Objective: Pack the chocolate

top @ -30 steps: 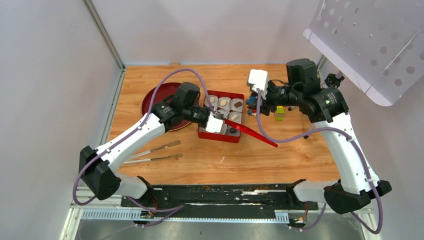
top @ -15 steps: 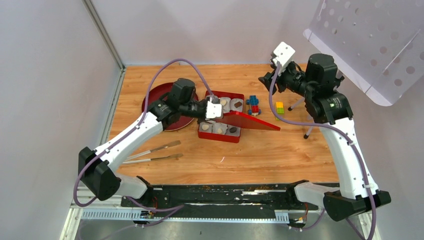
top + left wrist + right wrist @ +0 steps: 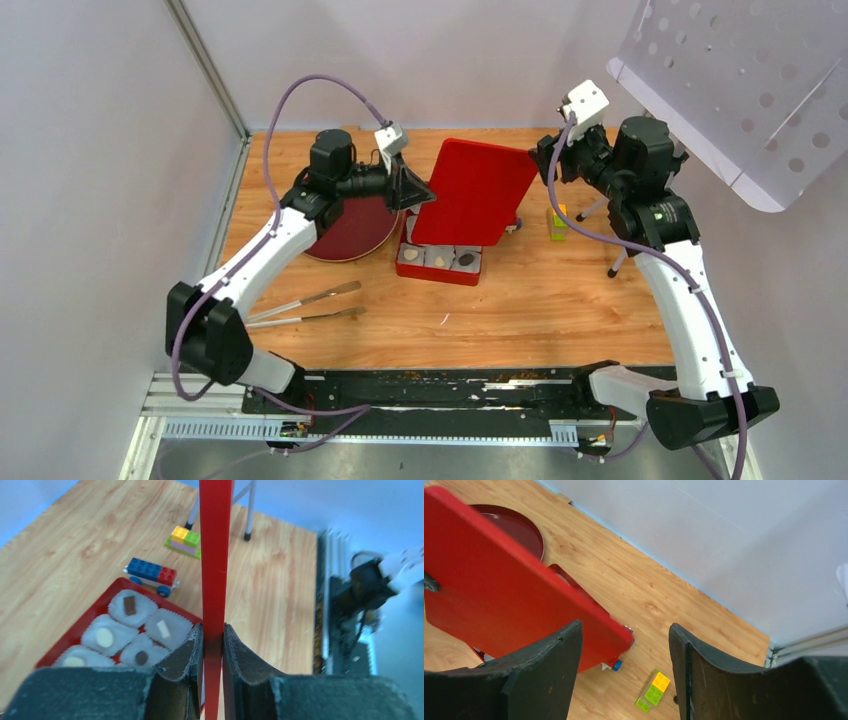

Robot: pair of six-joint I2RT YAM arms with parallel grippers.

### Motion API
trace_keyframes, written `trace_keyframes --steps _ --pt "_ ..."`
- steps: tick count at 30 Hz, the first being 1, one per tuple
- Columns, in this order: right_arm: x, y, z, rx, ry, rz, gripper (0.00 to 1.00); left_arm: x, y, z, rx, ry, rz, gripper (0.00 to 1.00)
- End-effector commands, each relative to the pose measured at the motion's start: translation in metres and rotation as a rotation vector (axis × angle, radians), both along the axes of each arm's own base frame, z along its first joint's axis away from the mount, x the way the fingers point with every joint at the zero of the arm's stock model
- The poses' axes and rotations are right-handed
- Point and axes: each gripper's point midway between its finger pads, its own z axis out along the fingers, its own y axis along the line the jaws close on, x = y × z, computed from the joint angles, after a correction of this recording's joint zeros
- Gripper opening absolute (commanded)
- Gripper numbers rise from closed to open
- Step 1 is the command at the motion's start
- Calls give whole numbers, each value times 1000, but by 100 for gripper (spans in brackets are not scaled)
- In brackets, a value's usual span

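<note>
A red box (image 3: pixel 440 272) holds white paper cups with chocolate in them: a dark lump (image 3: pixel 466 259) and a tan lump (image 3: pixel 438 258) show in its front row. In the left wrist view the box (image 3: pixel 95 611) shows a dark piece (image 3: pixel 129 605) and a pale piece (image 3: pixel 104 637). My left gripper (image 3: pixel 418 192) (image 3: pixel 213 632) is shut on the left edge of a red lid (image 3: pixel 470 190) (image 3: pixel 215 555) and holds it upright over the box's rear rows, hiding them from above. My right gripper (image 3: pixel 543 155) (image 3: pixel 624 625) is open and empty, raised beside the lid's (image 3: pixel 499 590) upper right corner.
A dark red plate (image 3: pixel 350 225) lies left of the box. Metal tongs (image 3: pixel 310 305) lie at front left. Toy blocks sit right of the box: blue-red (image 3: pixel 150 572) and green-yellow (image 3: pixel 557 222) (image 3: pixel 654 690). A small tripod (image 3: pixel 610 240) stands at right, under a perforated white panel (image 3: pixel 740 80).
My left gripper swung the red lid from lying tilted across the box to standing upright, moving back. My right arm drew back and up, away from the blocks.
</note>
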Motion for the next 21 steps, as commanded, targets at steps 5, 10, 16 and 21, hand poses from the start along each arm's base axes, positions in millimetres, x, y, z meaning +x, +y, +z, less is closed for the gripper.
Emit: trace_keyframes --steps 5,10,16,21 --pt "2 -1 -19 101 53 -35 64 23 -16 2 -242 476 -102 22" --pt "1 14 -60 104 164 43 64 45 -16 -31 -253 704 -115 22" --pt "-2 29 -99 108 300 121 64 73 -5 -69 -239 858 -15 23" --pt "-2 34 -144 123 424 124 63 98 8 -88 -259 897 92 23"
